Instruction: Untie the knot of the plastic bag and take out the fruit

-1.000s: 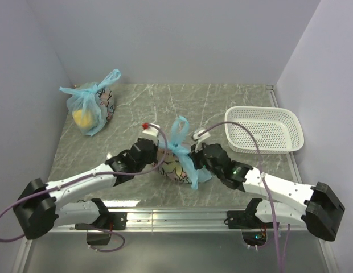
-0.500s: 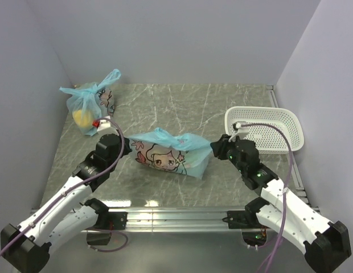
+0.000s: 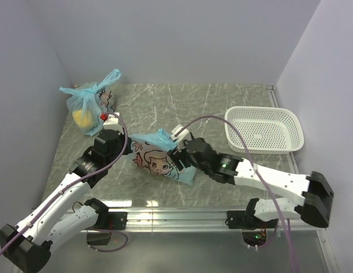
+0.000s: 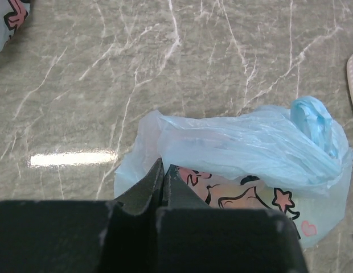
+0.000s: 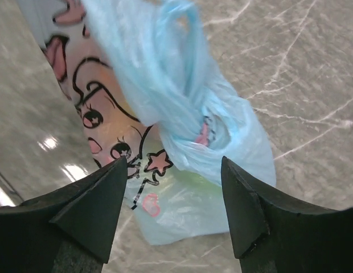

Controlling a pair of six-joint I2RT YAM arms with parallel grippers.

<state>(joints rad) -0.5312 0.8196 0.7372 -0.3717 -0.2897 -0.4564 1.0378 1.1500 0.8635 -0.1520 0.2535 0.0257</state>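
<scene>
plastic bag (image 3: 156,162) light-blue, cartoon print, held up by its edge | knot (image 3: 163,135) bunched at far edge

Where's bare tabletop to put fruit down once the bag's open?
Widest bare marble lies along the back wall, between the yellow-showing bag and the white basket. Centre is crowded: the plastic bag, left gripper shut on its edge, right gripper open over its bunched top. Both arms span the near edge.
</scene>
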